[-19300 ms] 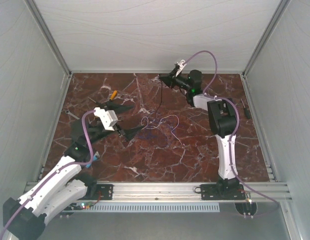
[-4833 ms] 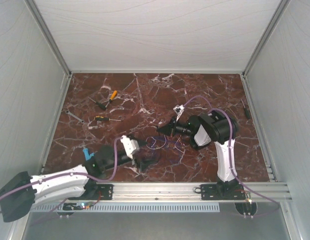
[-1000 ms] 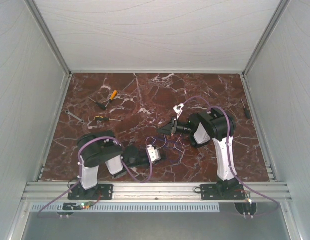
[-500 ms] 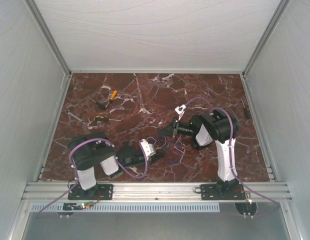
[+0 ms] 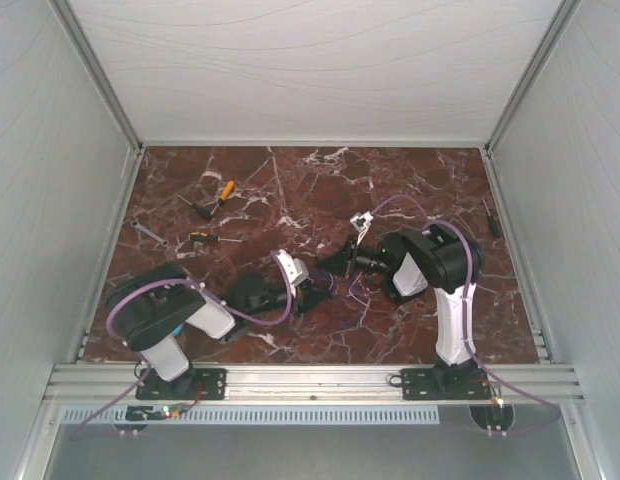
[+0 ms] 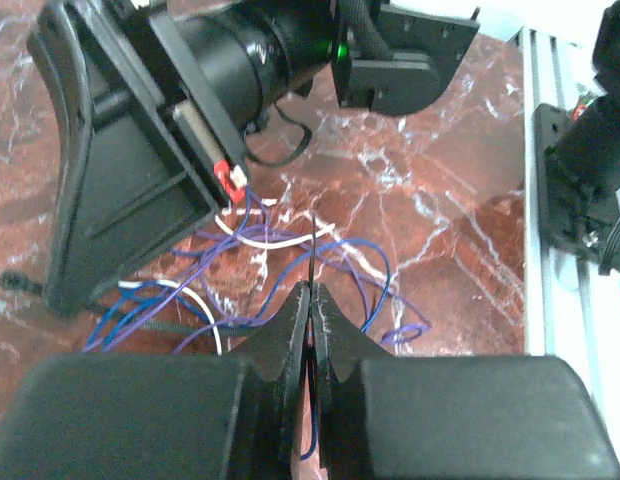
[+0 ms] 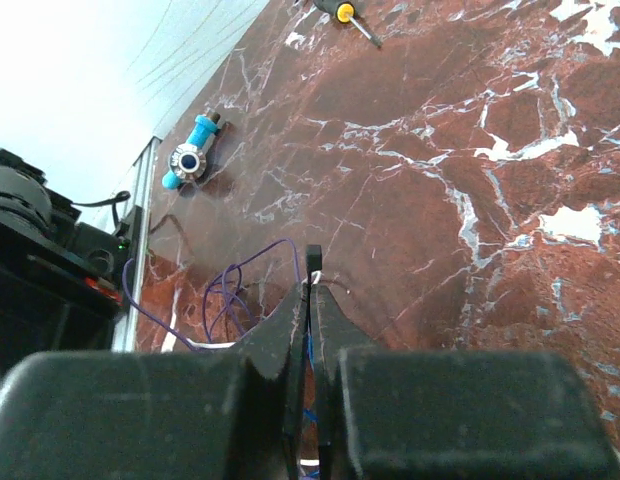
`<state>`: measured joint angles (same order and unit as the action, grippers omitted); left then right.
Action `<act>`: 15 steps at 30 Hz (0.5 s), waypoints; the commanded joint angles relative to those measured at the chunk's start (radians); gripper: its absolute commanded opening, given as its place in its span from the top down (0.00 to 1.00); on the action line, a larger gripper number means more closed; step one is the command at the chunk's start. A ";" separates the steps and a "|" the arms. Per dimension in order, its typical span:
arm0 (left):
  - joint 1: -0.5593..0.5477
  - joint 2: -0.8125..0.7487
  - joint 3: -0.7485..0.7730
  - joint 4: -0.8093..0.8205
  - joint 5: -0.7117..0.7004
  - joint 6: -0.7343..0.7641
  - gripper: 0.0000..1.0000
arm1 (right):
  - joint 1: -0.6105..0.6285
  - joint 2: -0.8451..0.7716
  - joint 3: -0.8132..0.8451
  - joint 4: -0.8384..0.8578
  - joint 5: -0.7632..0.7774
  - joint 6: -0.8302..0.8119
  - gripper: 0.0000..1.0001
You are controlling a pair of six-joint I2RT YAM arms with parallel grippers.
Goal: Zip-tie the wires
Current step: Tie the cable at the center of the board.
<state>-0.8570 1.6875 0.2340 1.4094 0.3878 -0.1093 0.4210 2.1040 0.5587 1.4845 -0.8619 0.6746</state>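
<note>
The wires [image 6: 280, 240] lie as thin blue, purple and white loops on the marble, between the two grippers [image 5: 352, 290]. My left gripper [image 6: 312, 288] is shut on the zip tie [image 6: 315, 245], whose thin black strip sticks out past the tips. My right gripper [image 7: 312, 285] is shut on the zip tie's square head end [image 7: 313, 256], with purple wire loops [image 7: 222, 290] just left of it. From above, the left gripper [image 5: 318, 283] and right gripper [image 5: 333, 263] nearly meet over the bundle.
An orange-handled screwdriver [image 5: 225, 190], a yellow-and-black screwdriver [image 5: 203, 238] and a small wrench [image 5: 148, 233] lie at the back left. A dark tool [image 5: 493, 218] lies by the right wall. A blue-handled tool [image 7: 189, 160] lies near the left arm's base.
The left arm has swung its gripper down and to the right, closer to the right gripper and the wires. The right gripper has moved down and toward the wires. The left one has closed and the right one stays shut.
</note>
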 commanded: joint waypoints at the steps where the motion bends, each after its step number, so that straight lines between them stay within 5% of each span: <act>1: 0.011 -0.090 0.073 -0.182 0.036 -0.015 1.00 | 0.020 -0.062 -0.033 0.128 0.045 -0.112 1.00; 15: 0.049 -0.209 0.102 -0.519 0.063 -0.005 1.00 | 0.034 -0.103 -0.077 0.142 0.112 -0.189 1.00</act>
<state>-0.8314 1.5196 0.3054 0.9745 0.4294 -0.1093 0.4412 2.0438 0.4999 1.4853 -0.7788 0.5499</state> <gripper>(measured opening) 0.003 0.003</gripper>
